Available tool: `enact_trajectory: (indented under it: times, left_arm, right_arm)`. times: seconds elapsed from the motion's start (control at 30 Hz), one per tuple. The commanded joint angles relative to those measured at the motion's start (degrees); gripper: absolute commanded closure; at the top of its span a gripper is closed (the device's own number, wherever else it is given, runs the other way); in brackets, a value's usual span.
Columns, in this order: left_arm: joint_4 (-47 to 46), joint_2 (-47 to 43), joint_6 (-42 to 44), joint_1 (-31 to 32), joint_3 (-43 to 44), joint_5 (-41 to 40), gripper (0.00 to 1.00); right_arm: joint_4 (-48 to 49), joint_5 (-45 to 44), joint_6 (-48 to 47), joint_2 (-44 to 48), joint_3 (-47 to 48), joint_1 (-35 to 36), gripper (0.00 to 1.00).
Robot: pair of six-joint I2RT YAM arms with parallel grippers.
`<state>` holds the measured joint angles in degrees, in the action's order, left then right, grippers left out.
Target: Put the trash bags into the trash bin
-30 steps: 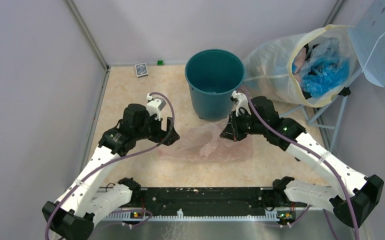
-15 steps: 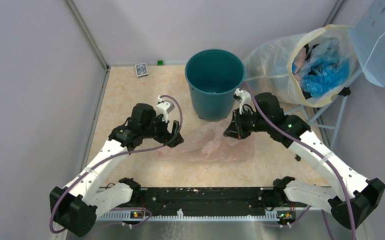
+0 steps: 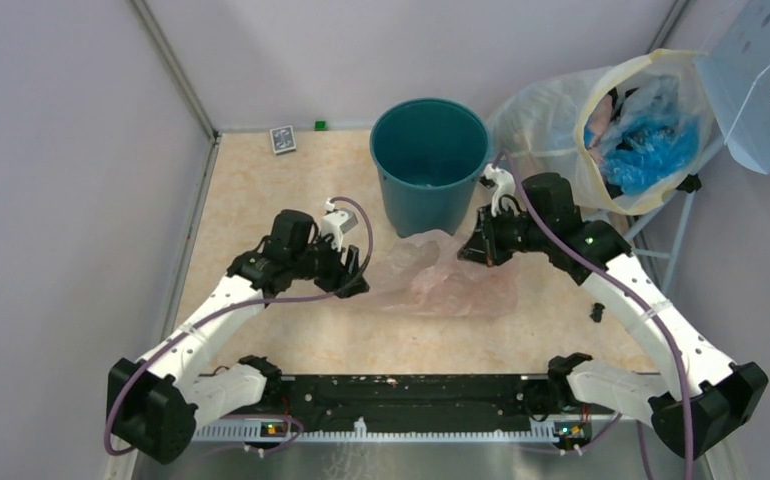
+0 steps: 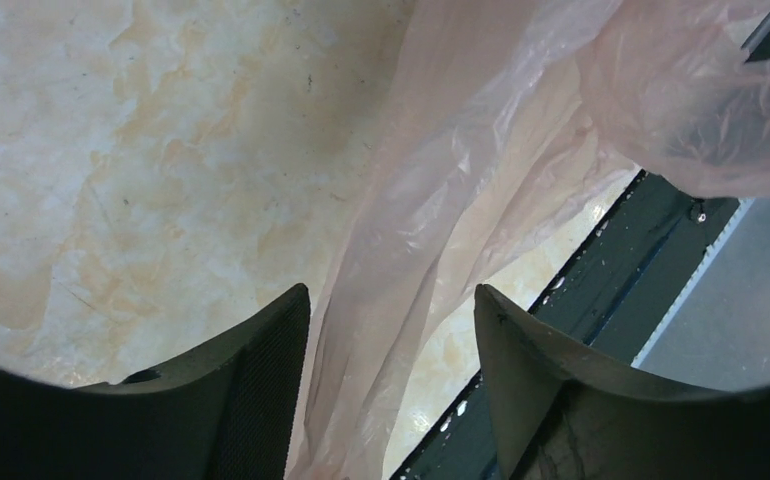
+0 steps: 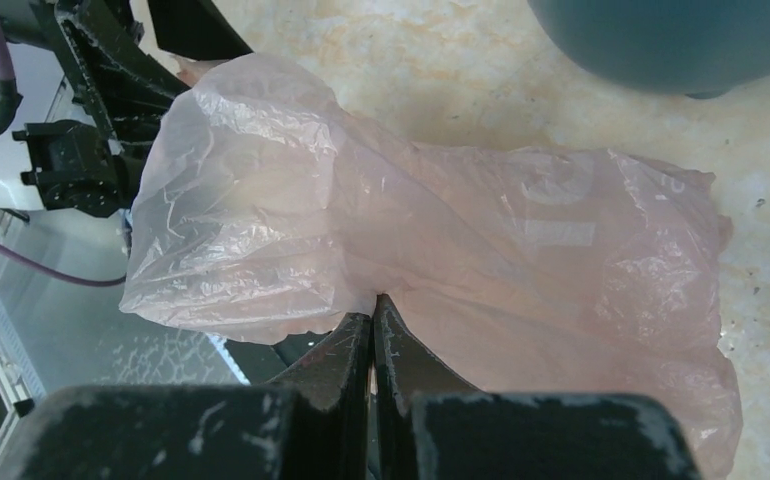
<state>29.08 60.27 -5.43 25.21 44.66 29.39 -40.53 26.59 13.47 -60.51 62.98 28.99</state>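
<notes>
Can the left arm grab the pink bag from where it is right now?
Probably yes. The left gripper is open, and the pink bag has its thin plastic running right between the jaws, with nothing else in between. The right gripper pinches another part of the bag.

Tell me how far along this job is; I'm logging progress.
Done: the right pincer is shut on the pink trash bag, bunching part of it up. In hand: the left pincer is open with the bag's other edge between its fingers, not yet clamped. Left: the bag is held up over the table in front of the teal trash bin, none of it inside, so moving it over and dropping it in remain.
</notes>
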Motion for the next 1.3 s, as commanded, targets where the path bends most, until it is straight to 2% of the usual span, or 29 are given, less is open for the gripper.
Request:
enact_trajectory:
  times: [0.0,0.37,0.43,0.53,0.57,0.63,0.73,0.8,0.87,0.9,0.97,1.1,1.13,1.2,1.27]
  left_arm:
    - [-2.7,0.3,1.6,0.2,0.2,1.2,0.35]
    - [1.1,3.8,0.2,0.2,5.6,-4.1,0.49]
    - [1.5,3.8,0.1,0.2,6.3,-5.8,0.61]
    - [1.6,2.3,-1.2,0.1,8.1,-10.5,0.96]
    - [1.6,1.8,-2.1,0.2,9.2,-11.4,1.00]
    - [2.4,1.4,-4.5,0.2,12.5,-11.9,1.00]
    - [6.9,1.7,-7.4,0.2,19.3,-12.0,1.00]
    - [11.5,1.8,-11.9,0.2,24.2,-13.2,1.00]
    - [12.7,0.6,-16.5,0.2,27.3,-11.1,1.00]
    - [11.8,-0.9,-18.9,0.2,27.9,-8.3,1.00]
    - [7.4,-3.7,-24.3,0.2,27.8,-5.3,1.00]
    - [3.7,-8.1,-33.7,0.1,27.5,-7.7,1.00]
    - [3.3,-8.7,-35.8,0.2,27.5,-8.6,1.00]
    - [2.0,-9.4,-39.1,0.2,27.5,-8.5,1.00]
    - [1.3,-10.1,-41.3,0.2,27.7,-8.8,1.00]
  right_arm:
    - [0.0,1.7,-2.9,-0.8,3.7,-2.2,1.00]
    - [-0.6,3.5,-4.5,-1.1,3.9,-7.2,1.00]
    - [-0.5,3.0,-4.8,-1.3,3.8,-7.6,1.00]
    - [-1.7,0.4,-5.1,-2.7,3.6,-7.5,1.00]
    - [-1.4,0.6,-5.0,-3.1,3.3,-7.5,1.00]
    - [-0.2,1.2,-4.5,-3.8,3.2,-7.6,1.00]
    - [2.0,0.8,-1.7,-4.7,3.8,-7.5,0.91]
    - [3.7,-0.1,0.2,-5.0,4.1,-6.8,0.81]
    - [4.4,-4.4,1.8,-5.5,4.9,-4.1,0.64]
    - [4.3,-8.1,2.6,-6.0,5.8,-1.8,0.53]
    - [3.0,-16.5,4.9,-7.9,8.2,4.2,0.39]
    - [2.4,-25.3,13.3,-10.8,11.6,11.0,0.28]
    - [3.0,-25.7,15.9,-10.7,11.4,11.3,0.27]
    - [4.3,-26.4,20.5,-9.5,10.7,11.3,0.20]
    - [5.1,-26.4,22.0,-8.2,9.9,11.3,0.18]
